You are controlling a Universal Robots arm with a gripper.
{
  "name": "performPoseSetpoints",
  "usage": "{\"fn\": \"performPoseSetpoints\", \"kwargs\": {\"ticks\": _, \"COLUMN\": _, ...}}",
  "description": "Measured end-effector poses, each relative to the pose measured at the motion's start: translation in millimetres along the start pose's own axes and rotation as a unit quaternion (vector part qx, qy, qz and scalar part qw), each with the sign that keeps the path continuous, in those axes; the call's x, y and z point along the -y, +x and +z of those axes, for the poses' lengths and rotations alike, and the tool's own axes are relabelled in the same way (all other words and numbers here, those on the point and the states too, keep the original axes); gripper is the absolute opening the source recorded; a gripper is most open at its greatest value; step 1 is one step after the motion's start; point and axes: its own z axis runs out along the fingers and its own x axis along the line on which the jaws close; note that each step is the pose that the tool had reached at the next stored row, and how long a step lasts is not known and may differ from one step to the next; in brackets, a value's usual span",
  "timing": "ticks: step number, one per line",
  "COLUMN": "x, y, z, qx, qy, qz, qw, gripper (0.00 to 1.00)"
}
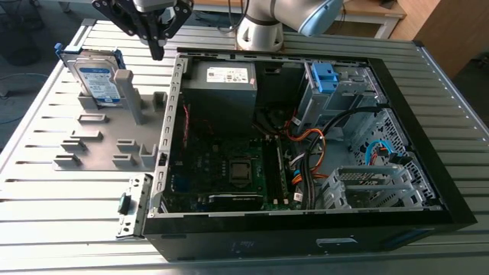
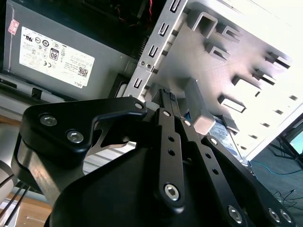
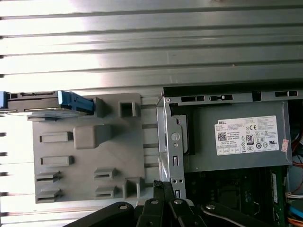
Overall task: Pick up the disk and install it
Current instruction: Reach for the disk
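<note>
Currently the disk is stood upright on edge in a slot of the grey holder, which is set on the surface at the exterior view's left of the open computer case. The pincer is hung near the disk, apart from it, fingers drawn together, nothing held. The disk is judged stiff, dense for its size, shock-sensitive, with slick metal faces. A hold is best taken across the flat faces near the top edge, the blue bracket not being squeezed.
</note>
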Motion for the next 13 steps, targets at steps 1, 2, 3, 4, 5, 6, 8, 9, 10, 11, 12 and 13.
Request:
{"fn": "performPoseSetpoints", "kwargs": {"ticks": 1, "x": 0.0, "y": 0.6, "z": 0.0, "qx": 0.0, "qy": 0.0, "qz": 0.0, "qw": 1.0, "gripper": 0.11}}
{"fn": "performPoseSetpoints", "kwargs": {"ticks": 2, "x": 0.1, "y": 1.0, "z": 0.0, "qx": 0.0, "qy": 0.0, "qz": 0.0, "qw": 1.0, "gripper": 0.11}}
{"fn": "performPoseSetpoints", "kwargs": {"ticks": 3, "x": 0.1, "y": 1.6, "z": 0.0, "qx": 0.0, "qy": 0.0, "qz": 0.0, "qw": 1.0, "gripper": 0.11}}
{"fn": "performPoseSetpoints", "kwargs": {"ticks": 4, "x": 0.2, "y": 2.1, "z": 0.0, "qx": 0.0, "qy": 0.0, "qz": 0.0, "qw": 1.0, "gripper": 0.11}}
{"fn": "performPoseSetpoints", "kwargs": {"ticks": 5, "x": 0.2, "y": 2.7, "z": 0.0, "qx": 0.0, "qy": 0.0, "qz": 0.0, "qw": 1.0, "gripper": 0.11}}
{"fn": "performPoseSetpoints", "kwargs": {"ticks": 6, "x": 0.2, "y": 3.2, "z": -0.1, "qx": 0.0, "qy": 0.0, "qz": 0.0, "qw": 1.0, "gripper": 0.11}}
{"fn": "performPoseSetpoints", "kwargs": {"ticks": 8, "x": 0.9, "y": 12.1, "z": 0.0, "qx": 0.0, "qy": 0.0, "qz": 0.0, "qw": 1.0, "gripper": 0.11}}
{"fn": "performPoseSetpoints", "kwargs": {"ticks": 9, "x": 1.0, "y": 12.6, "z": -0.1, "qx": 0.0, "qy": 0.0, "qz": 0.0, "qw": 1.0, "gripper": 0.11}}
{"fn": "performPoseSetpoints", "kwargs": {"ticks": 10, "x": 1.0, "y": 13.2, "z": 0.0, "qx": 0.0, "qy": 0.0, "qz": 0.0, "qw": 1.0, "gripper": 0.11}}
{"fn": "performPoseSetpoints", "kwargs": {"ticks": 11, "x": 1.1, "y": 13.7, "z": -0.1, "qx": 0.0, "qy": 0.0, "qz": 0.0, "qw": 1.0, "gripper": 0.11}}
{"fn": "performPoseSetpoints", "kwargs": {"ticks": 12, "x": 1.1, "y": 14.3, "z": -0.1, "qx": 0.0, "qy": 0.0, "qz": 0.0, "qw": 1.0, "gripper": 0.11}}
{"fn": "performPoseSetpoints", "kwargs": {"ticks": 13, "x": 1.1, "y": 14.9, "z": -0.1, "qx": 0.0, "qy": 0.0, "qz": 0.0, "qw": 1.0, "gripper": 0.11}}
